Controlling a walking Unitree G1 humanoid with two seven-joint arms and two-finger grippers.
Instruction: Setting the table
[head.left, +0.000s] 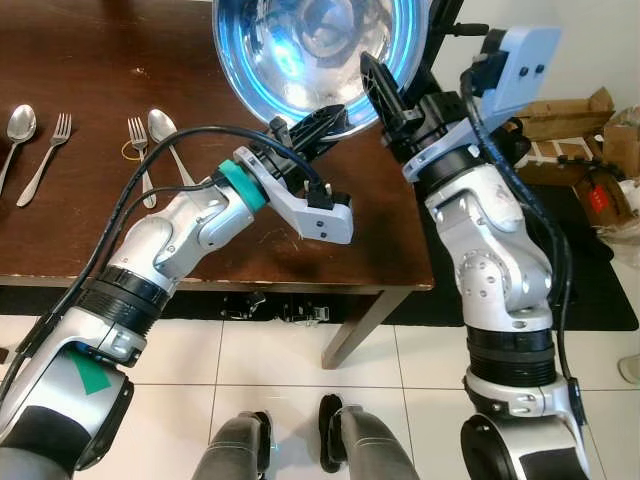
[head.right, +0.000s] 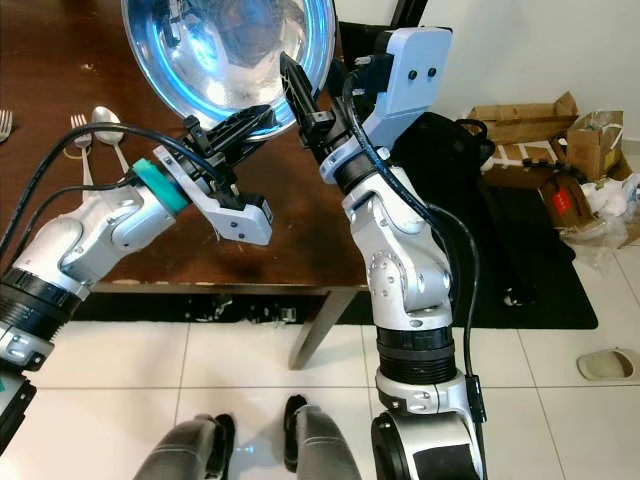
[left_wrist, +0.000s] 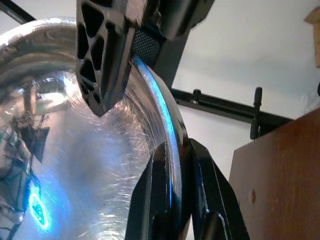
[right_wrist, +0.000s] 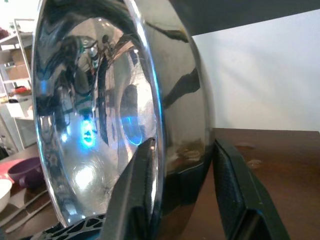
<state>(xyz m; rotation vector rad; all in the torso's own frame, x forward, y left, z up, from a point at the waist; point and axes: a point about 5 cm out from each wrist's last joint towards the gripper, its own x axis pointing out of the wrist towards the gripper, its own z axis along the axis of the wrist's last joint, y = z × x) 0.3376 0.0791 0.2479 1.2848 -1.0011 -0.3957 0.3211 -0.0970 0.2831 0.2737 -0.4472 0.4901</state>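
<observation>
Floor: white tiles (head.left: 270, 360) nearest the robot, a person's two dark-shod feet planted just short of the table's edge.
Left gripper (head.left: 312, 122): reaches up from the near left; both black fingers pinch the lower rim of the steel bowl (head.left: 300, 50), one finger inside, one outside, closed down narrow on the metal.
Right gripper (head.left: 372, 80): comes in from the right side; its fingers straddle the bowl's right rim, closed on it, as the right wrist view shows with one finger on each face of the wall.
Bowl: held clear of the wooden table (head.left: 90, 220), tipped so its mirrored inside faces the head camera; it appears to rest on nothing.
Reason for hold: a judgement only, but two grips at separate rim points would steady a wide, slippery, thin-walled bowl that a single pinch could let swing.
Cutlery: a fork (head.left: 139, 155) and spoon (head.left: 166, 135) lie side by side on the tabletop left of the bowl, a second fork (head.left: 47, 155) and spoon (head.left: 15, 135) further left, well apart from the grippers.
Step in hand: carrying the bowl over the table for placing beside the cutlery, judged from its position.
Risk: the polished rim may slide between the fingers if one grip loosens first.
Far right: cardboard boxes (head.left: 565, 115) on a dark mat (head.left: 600, 280) by the wall.
</observation>
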